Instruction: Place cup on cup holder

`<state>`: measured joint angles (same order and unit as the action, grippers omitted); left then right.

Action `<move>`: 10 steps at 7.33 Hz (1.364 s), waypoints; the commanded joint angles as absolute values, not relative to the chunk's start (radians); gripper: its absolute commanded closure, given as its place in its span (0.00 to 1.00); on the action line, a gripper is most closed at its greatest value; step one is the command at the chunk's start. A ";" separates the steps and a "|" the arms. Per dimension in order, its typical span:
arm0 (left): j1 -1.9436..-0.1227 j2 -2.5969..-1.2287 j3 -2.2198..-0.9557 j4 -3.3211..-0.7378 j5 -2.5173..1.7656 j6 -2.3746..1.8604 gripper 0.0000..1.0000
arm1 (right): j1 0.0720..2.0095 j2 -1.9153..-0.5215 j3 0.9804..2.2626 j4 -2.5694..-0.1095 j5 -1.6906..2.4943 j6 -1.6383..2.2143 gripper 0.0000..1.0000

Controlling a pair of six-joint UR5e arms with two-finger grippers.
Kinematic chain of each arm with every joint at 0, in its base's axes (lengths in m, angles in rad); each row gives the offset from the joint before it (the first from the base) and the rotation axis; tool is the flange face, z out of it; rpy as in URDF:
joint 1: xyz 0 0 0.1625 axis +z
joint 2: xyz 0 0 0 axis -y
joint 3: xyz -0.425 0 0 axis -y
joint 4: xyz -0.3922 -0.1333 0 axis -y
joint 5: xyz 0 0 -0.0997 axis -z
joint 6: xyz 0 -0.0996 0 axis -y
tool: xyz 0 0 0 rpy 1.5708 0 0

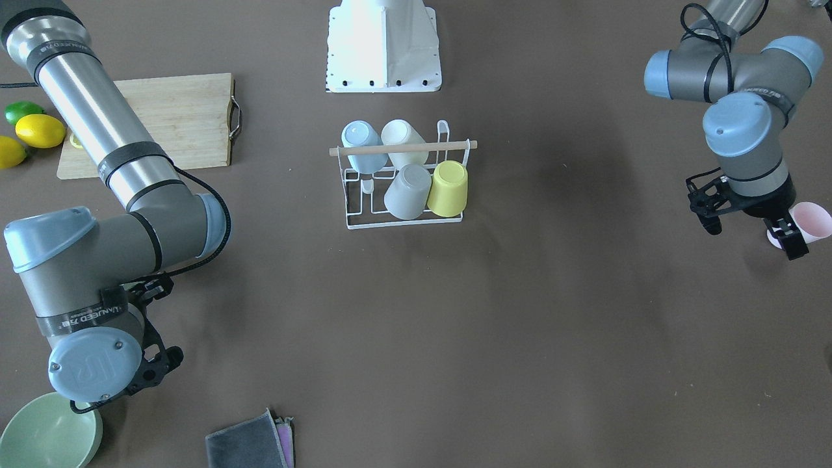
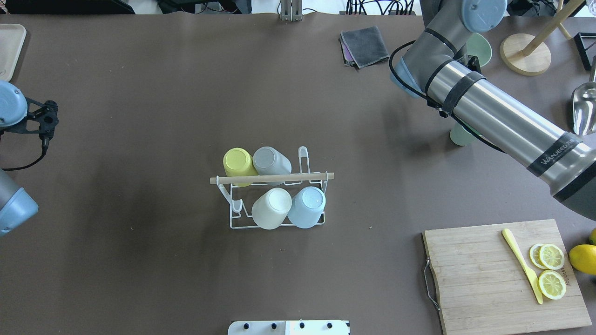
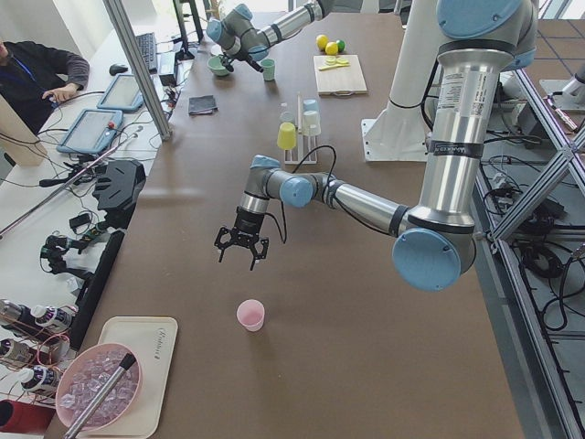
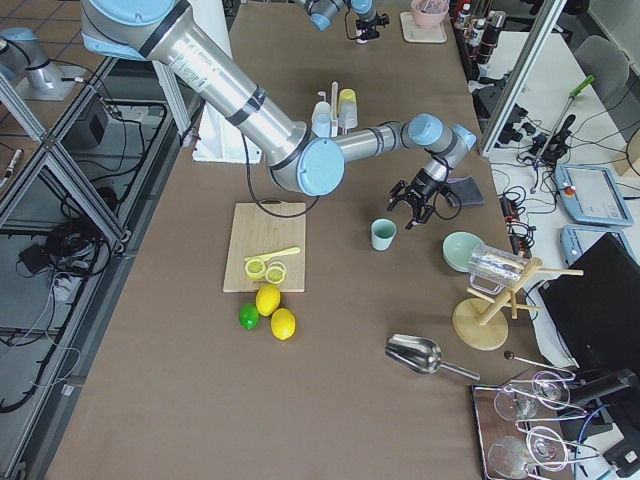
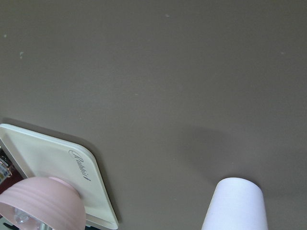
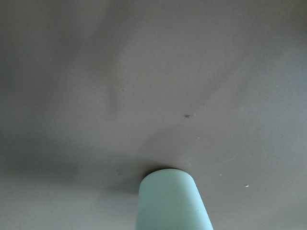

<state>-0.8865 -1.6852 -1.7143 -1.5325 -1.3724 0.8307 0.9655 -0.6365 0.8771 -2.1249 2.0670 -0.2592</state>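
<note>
The white wire cup holder [image 1: 354,214] with a wooden rod handle stands mid-table [image 2: 272,178]. It carries yellow [image 1: 448,188], grey [image 1: 408,190], cream [image 1: 404,140] and blue [image 1: 361,144] cups upside down. A pink cup [image 1: 812,223] stands upright near the table's left end [image 3: 250,314]. My left gripper [image 1: 747,231] hovers open beside and above it, holding nothing; the cup shows in the left wrist view [image 5: 235,203]. A mint green cup [image 4: 383,234] stands by my right gripper [image 4: 420,205]; that gripper is open. The cup shows in the right wrist view [image 6: 172,201].
A wooden cutting board [image 2: 484,279] holds lemon slices and a yellow knife, with whole lemons [image 1: 40,130] beside it. A folded grey cloth [image 2: 365,44], a green bowl [image 1: 49,432], a wooden stand [image 2: 526,53] and a cream tray [image 5: 53,167] with a pink bowl lie around the edges.
</note>
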 commanded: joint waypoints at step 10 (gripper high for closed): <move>-0.827 -1.675 -1.623 -1.419 -1.246 1.065 0.02 | 0.885 -0.577 0.729 -2.197 1.921 -0.436 0.01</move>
<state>-0.8273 -1.6716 -1.5956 -1.4732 -1.2417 1.0984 0.8910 -0.5781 0.7307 -2.1843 1.9320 -0.4297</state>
